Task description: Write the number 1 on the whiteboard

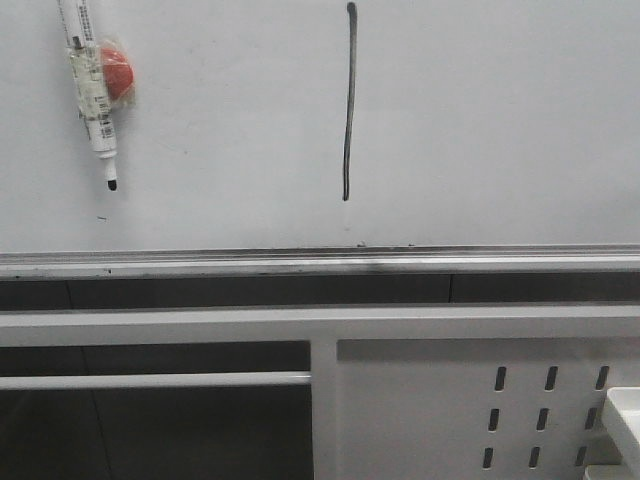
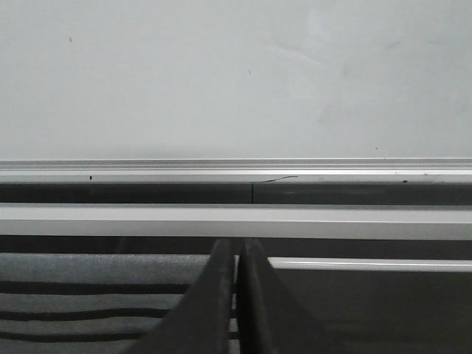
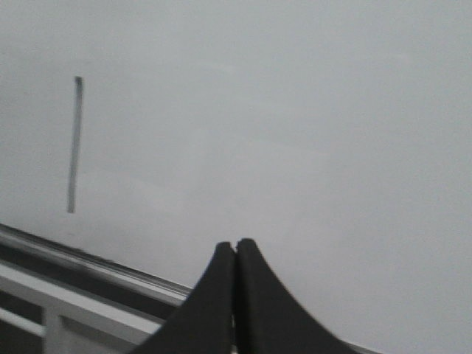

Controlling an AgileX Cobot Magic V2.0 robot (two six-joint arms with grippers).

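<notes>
The whiteboard (image 1: pixel 480 120) fills the upper front view, with its metal rail (image 1: pixel 320 262) along the lower edge. The number 1 (image 1: pixel 348 100) is a thin black near-vertical stroke at the board's upper middle; it also shows in the right wrist view (image 3: pixel 74 144). Neither gripper shows in the front view. My left gripper (image 2: pixel 237 247) is shut and empty, low, facing the whiteboard (image 2: pixel 236 74) and its rail (image 2: pixel 236 166). My right gripper (image 3: pixel 235 247) is shut and empty in front of the whiteboard (image 3: pixel 310 110), apart from the stroke.
A white marker pen with a black tip (image 1: pixel 92 90) hangs on the board at upper left, by a red round thing (image 1: pixel 116 70). Below the rail stands a white frame (image 1: pixel 320 325) with a perforated panel (image 1: pixel 540 415). A white object (image 1: pixel 625 415) sits at the lower right edge.
</notes>
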